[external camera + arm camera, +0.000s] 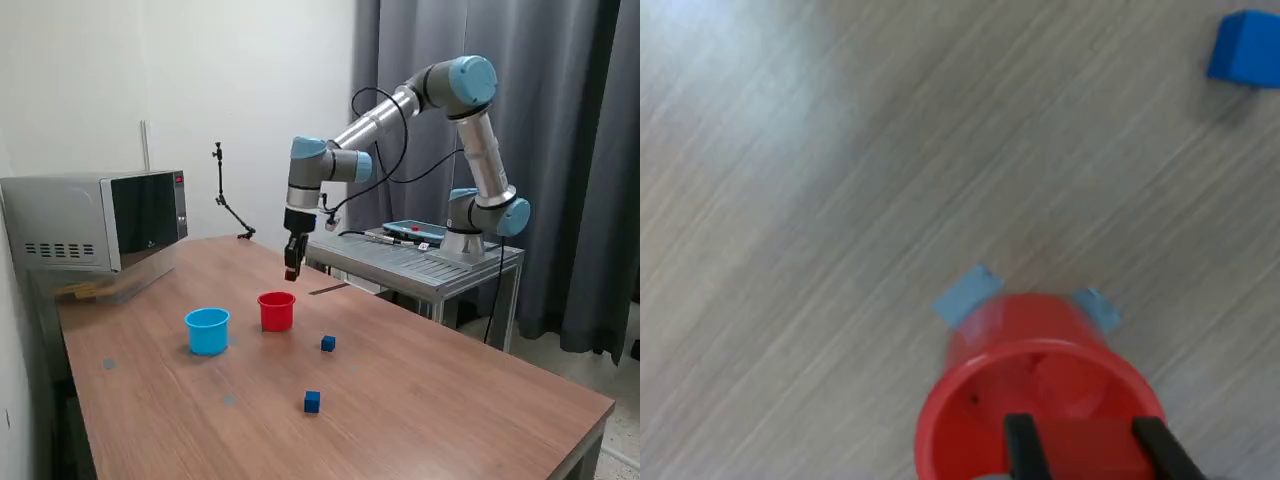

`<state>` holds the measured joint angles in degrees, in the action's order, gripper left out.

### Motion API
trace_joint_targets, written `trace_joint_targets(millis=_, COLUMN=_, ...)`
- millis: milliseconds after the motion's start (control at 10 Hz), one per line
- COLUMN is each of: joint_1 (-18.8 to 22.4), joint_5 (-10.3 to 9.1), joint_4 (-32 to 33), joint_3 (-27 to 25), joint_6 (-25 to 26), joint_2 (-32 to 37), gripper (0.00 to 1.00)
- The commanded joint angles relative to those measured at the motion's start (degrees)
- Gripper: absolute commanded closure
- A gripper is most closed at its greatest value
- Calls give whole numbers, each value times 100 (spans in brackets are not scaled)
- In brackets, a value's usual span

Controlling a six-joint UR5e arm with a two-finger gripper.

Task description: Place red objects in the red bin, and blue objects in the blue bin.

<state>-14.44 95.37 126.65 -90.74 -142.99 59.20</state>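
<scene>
The end effector (292, 270) hangs above the red cup (276, 311), a little behind it in the exterior view. Its two fingers (1021, 447) are closed partway on a small red cube (1085, 447). In the wrist view the red block fills the gap between the dark fingers directly over the cup's open mouth. In the exterior view a speck of red shows at the tips. A paler rounded red shape lies on the cup's floor below the held cube; it may be the second red cube, but it is too blurred to be sure.

The cube looks like a light, rigid block with flat faces, so it should sit securely in a pinch across two opposite sides, as it is held now. It is equal-sided and has no long axis. Its faces appear roughly square to the fingers. The cup stands upright with its mouth up, axis vertical. Thin plastic like this will probably shift if bumped on the rim.

The light blue cup (207, 330) stands beside the red cup on the counter (420, 400), below the end effector and off to one side. Two dark blue cubes rest on the counter, one (328, 343) near the red cup, the other (312, 401) farther out, well apart from the end effector. Both sit flat.
</scene>
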Motion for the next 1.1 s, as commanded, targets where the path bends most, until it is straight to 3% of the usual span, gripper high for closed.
trace_joint_targets(millis=0, joint_1=-102, joint_5=-1, joint_4=0, joint_3=74, joint_6=-1, joint_2=-48, gripper=100)
trace_joint_targets(millis=1000, joint_1=-138, joint_5=-18, joint_4=0, joint_3=83, joint_6=-1, joint_2=-189, gripper=100)
